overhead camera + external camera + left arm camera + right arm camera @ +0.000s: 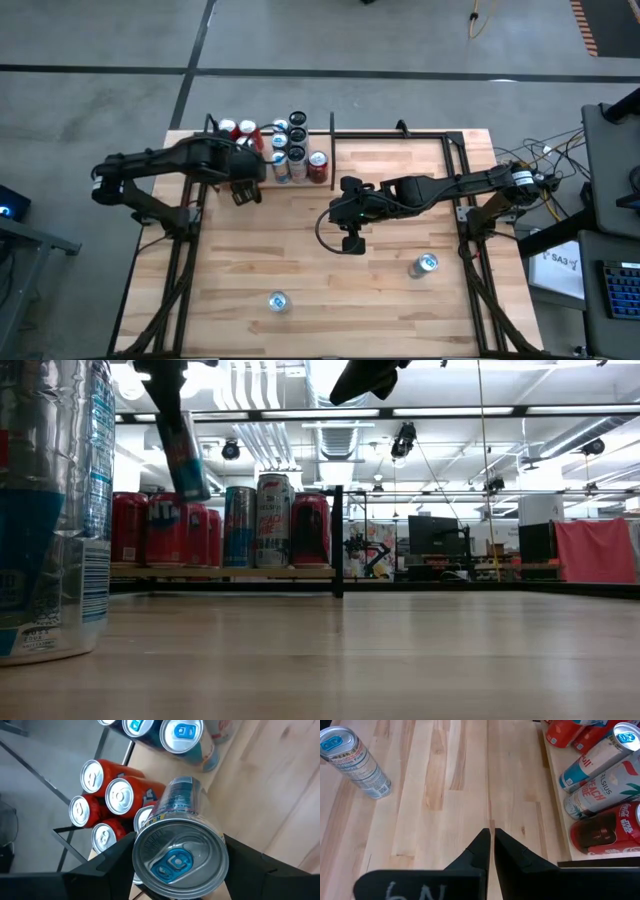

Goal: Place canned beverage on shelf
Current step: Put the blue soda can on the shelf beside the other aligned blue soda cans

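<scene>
My left gripper [245, 190] is shut on a silver-and-blue can [177, 825] and holds it in the air just in front of the shelf [240, 572]. The shelf is a narrow black-framed bay with a wood floor at the table's far left. Several red, blue and white cans [285, 150] stand upright on it. My right gripper [352, 240] is shut and empty above the middle of the table; it also shows in the right wrist view [491, 845]. Two more silver cans [278, 301] [425, 265] stand on the table's near part. My left gripper pinches the can's upper side wall just under its top rim [145, 845] between its two fingers [112, 857]. The fingers come from above, slanting down. The can hangs below them, lifted clear of the table and tilted [187, 455], its blue-tabbed top toward the wrist.
A wider bay of the same black frame [400, 135] runs along the far edge to the right of the shelf. The near silver can looms large at the left of the low view [50, 510]. Bare wood lies between the two arms.
</scene>
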{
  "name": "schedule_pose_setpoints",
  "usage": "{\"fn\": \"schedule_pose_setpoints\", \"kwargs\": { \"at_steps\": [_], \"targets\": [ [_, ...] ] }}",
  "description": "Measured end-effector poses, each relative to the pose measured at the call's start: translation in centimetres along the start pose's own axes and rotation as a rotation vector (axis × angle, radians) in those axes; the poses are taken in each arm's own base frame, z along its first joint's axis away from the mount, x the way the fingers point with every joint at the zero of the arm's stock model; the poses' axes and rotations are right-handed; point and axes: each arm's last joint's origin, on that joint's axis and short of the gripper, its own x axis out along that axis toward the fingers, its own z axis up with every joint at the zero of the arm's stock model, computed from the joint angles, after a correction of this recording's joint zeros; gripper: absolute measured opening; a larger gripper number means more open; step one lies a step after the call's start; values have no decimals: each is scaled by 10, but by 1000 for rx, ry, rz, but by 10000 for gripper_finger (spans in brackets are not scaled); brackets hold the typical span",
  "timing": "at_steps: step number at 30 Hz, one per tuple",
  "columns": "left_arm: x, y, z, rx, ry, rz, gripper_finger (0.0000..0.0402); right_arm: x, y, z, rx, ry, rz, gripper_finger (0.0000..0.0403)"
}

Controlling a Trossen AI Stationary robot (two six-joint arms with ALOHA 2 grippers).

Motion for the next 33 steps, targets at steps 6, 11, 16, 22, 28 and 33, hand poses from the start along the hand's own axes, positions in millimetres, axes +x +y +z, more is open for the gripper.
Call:
{"fn": "schedule_pose_setpoints", "kwargs": {
  "at_steps": [6,11,16,22,28,33],
  "targets": [
    [3,-3,3,11,11,4,223,0,0,0,-4,0,0,13],
    [2,-2,1,25,3,1,223,0,0,0,-5,-1,0,13],
    [0,0,0,39,-8,0,223,0,0,0,-5,-1,0,13],
    [0,-2,2,32,-14,-32,223,0,0,0,-5,-1,0,13],
    [5,-7,6,44,13,-53,223,0,0,0,-6,-1,0,13],
    [12,-14,12,60,43,-53,223,0,0,0,-5,0,0,13]
  ]
}}
